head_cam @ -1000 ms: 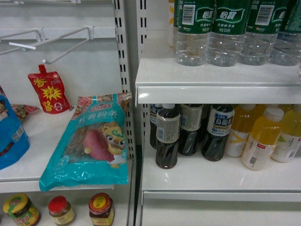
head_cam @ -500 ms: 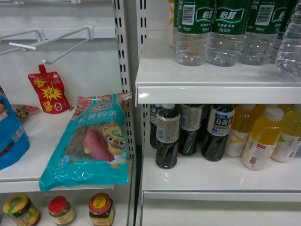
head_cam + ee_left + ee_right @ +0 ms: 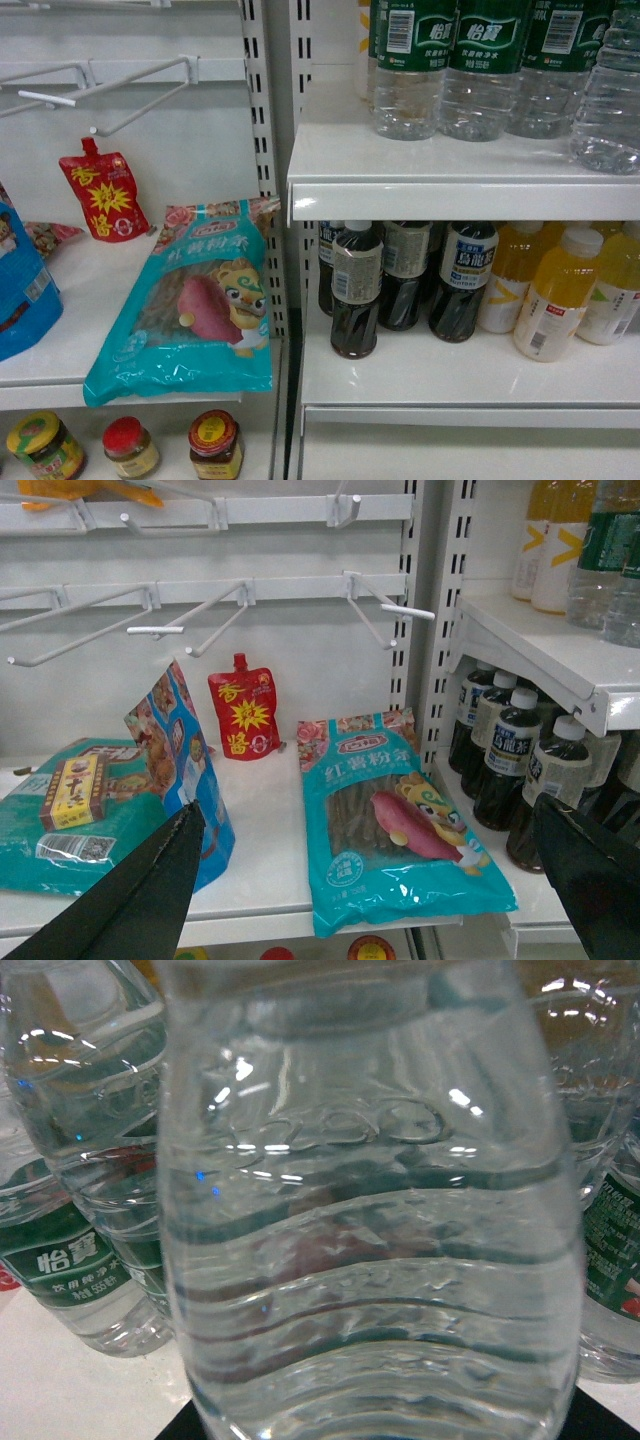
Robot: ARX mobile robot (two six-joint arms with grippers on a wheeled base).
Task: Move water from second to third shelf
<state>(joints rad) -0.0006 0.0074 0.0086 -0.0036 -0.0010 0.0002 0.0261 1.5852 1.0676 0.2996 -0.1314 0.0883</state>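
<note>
The water I hold is a clear ribbed bottle at the far right of the upper right shelf, beside a row of green-labelled water bottles. It fills the right wrist view, with my right gripper shut on it and only dark finger edges showing at the bottom. Whether its base touches the shelf I cannot tell. My left gripper hangs open and holds nothing, in front of the left shelf bay. Neither gripper shows in the head view.
Dark tea bottles and yellow drink bottles stand on the shelf below. In the left bay lie a teal packet, a red pouch and a blue bag, under wire hooks. Jars sit lowest.
The held water bottle has come in from the right edge of the head view, moving left and slightly down towards the row of water bottles. Nothing else moved.
</note>
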